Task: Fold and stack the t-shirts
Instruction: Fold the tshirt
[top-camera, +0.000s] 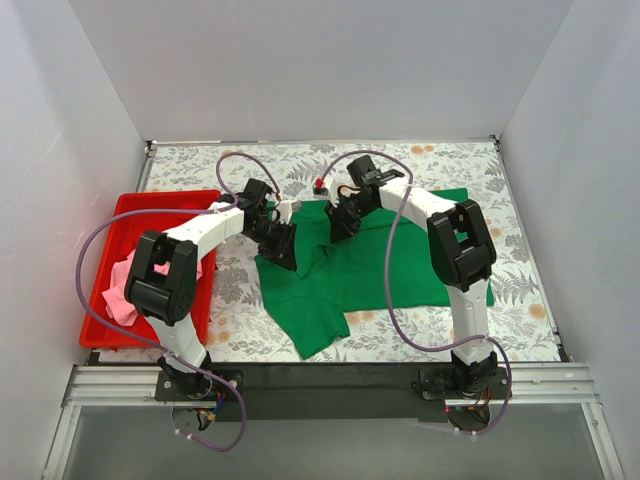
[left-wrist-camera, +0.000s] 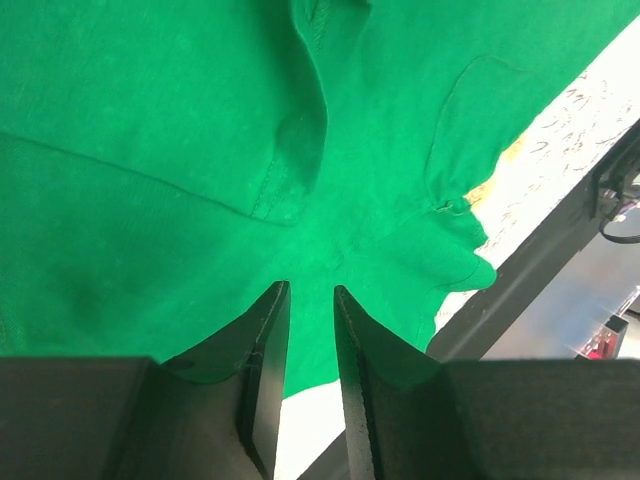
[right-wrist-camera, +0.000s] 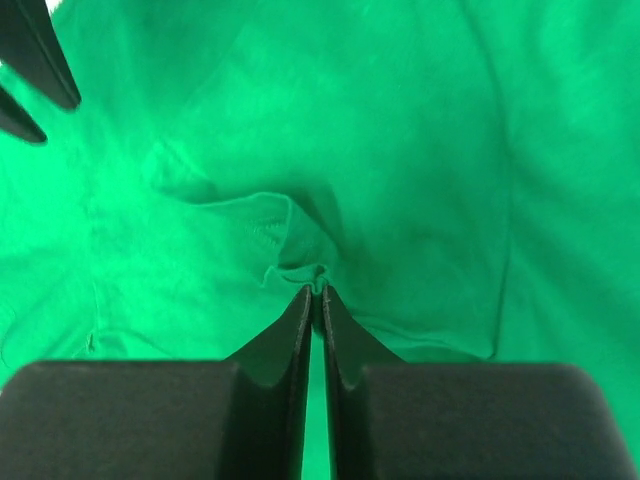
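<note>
The green shirt (top-camera: 400, 265) lies rumpled mid-table, its long axis running near-left to far-right; which end is the collar cannot be told. The pink shirt (top-camera: 125, 290) sits bunched in the tray (top-camera: 165, 200), seen only from above. Only the wrist views show the right gripper (right-wrist-camera: 318, 290) pinching a green fold and the left gripper (left-wrist-camera: 309, 290) narrowly parted.

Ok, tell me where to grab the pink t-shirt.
Probably a raised fold of the pink t-shirt, from straight above with the left pincer: it lies crumpled in the red tray, whose walls block a sideways approach.
</note>
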